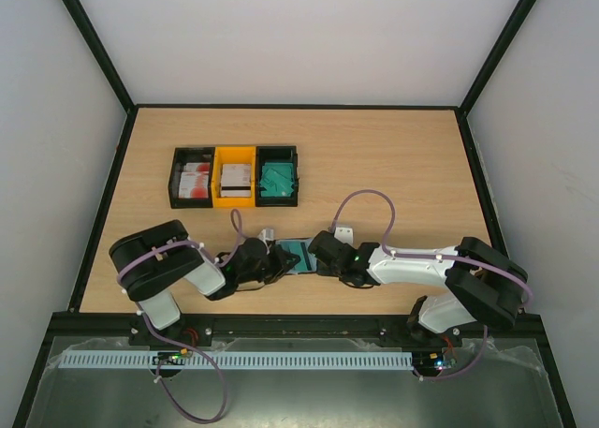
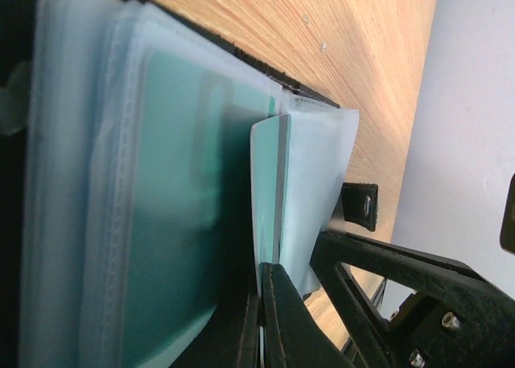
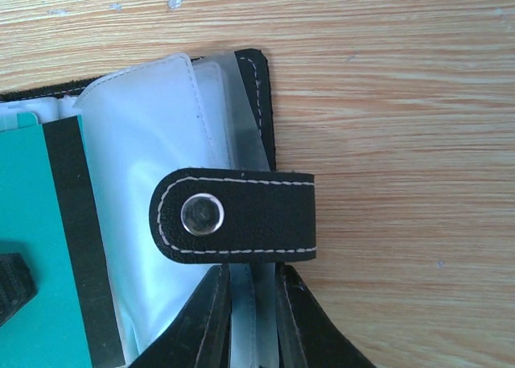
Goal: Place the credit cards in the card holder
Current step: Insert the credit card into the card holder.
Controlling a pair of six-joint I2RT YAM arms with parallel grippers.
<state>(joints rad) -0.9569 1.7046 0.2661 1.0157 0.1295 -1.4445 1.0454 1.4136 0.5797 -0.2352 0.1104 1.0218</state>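
Note:
The black card holder [image 1: 298, 255] lies open near the table's front, between my two grippers. My left gripper [image 2: 265, 271] is shut on a teal credit card [image 2: 268, 187], whose far end stands among the holder's clear sleeves [image 2: 318, 183]. Another teal card [image 2: 181, 207] sits inside a sleeve. My right gripper [image 3: 251, 275] is part open around the clear sleeves at the holder's right edge, just below the closure tab [image 3: 241, 217]. The teal card with its dark stripe [image 3: 36, 239] shows at the left of the right wrist view. In the top view the left gripper [image 1: 277, 261] and right gripper [image 1: 323, 254] flank the holder.
Three joined bins stand at the back left: a black one [image 1: 194, 179] with red-and-white cards, a yellow one [image 1: 235, 177] with white cards, and a black one [image 1: 278, 177] with teal cards. Black frame rails border the table.

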